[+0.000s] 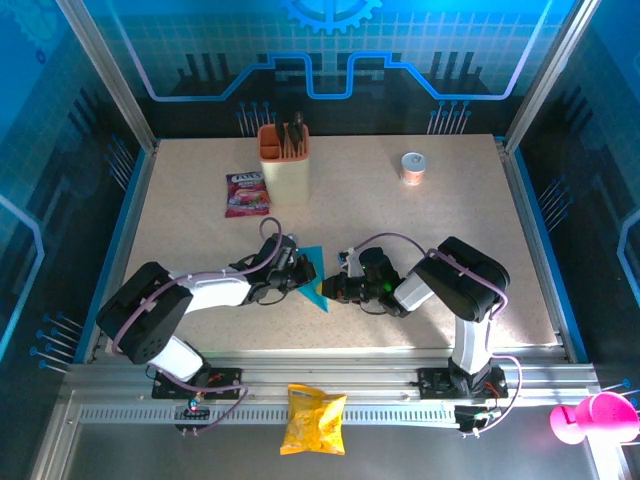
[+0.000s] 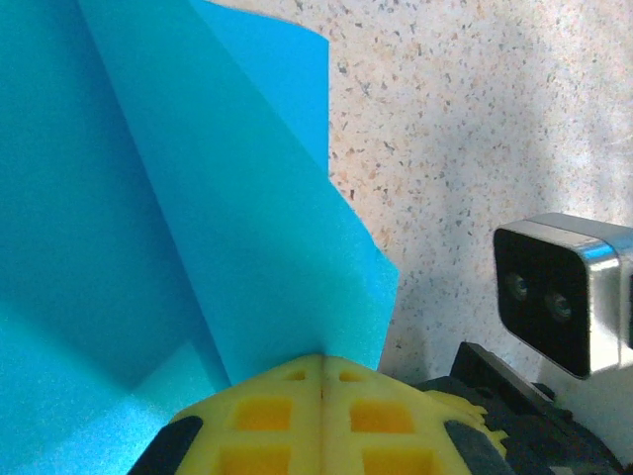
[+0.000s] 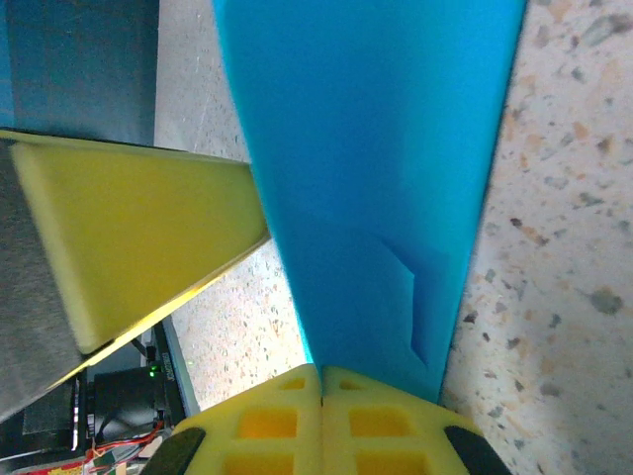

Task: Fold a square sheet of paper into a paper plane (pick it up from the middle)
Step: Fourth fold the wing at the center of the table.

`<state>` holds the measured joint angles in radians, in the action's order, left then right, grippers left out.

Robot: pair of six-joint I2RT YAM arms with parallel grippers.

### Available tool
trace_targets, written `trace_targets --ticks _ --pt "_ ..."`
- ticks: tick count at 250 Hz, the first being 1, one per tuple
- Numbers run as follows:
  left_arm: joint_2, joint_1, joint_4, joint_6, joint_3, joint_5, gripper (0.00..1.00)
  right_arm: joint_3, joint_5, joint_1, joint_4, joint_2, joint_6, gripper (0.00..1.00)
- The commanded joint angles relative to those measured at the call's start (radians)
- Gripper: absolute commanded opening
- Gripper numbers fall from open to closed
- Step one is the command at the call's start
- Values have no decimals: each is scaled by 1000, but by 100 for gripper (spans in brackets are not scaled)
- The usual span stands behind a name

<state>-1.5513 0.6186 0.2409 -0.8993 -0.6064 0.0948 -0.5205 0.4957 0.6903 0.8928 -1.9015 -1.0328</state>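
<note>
Speckled table (image 1: 460, 210) with orange-cream holder (image 1: 284, 170), pink snack packet (image 1: 246, 194), small round tub (image 1: 413, 167)

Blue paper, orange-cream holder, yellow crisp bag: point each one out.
blue paper (image 2: 148, 198), left wrist view, on its flat folded face.
orange-cream holder (image 1: 287, 182), top external view, on its cream front wall.
yellow crisp bag (image 1: 313, 420), top external view, on the middle of the bag.

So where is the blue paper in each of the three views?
Top external: blue paper at table centre, held by left gripper and right gripper.
Left wrist: covers the left half, rising from the shut yellow pads.
Right wrist: central band running up from the shut pads.
Shared landmark: the speckled tabletop.
</note>
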Motion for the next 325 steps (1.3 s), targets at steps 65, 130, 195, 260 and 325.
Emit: trace_targets --ticks 65,130,195,260,325 --pt "-67 7 26 74 -58 -7 0 43 -78 5 -226 -103 9 0" --pt "-109 6 33 117 -76 -36 0 47 -77 2 -223 -104 12 0" --pt "-148 -6 46 149 -84 -57 0 51 -74 0 -218 -103 10 0" --pt "-165 -16 65 153 -89 -48 0 49 -73 -2 -216 -104 10 0" --pt "-137 -17 74 155 -76 -29 0 49 -69 -2 -212 -109 8 0"
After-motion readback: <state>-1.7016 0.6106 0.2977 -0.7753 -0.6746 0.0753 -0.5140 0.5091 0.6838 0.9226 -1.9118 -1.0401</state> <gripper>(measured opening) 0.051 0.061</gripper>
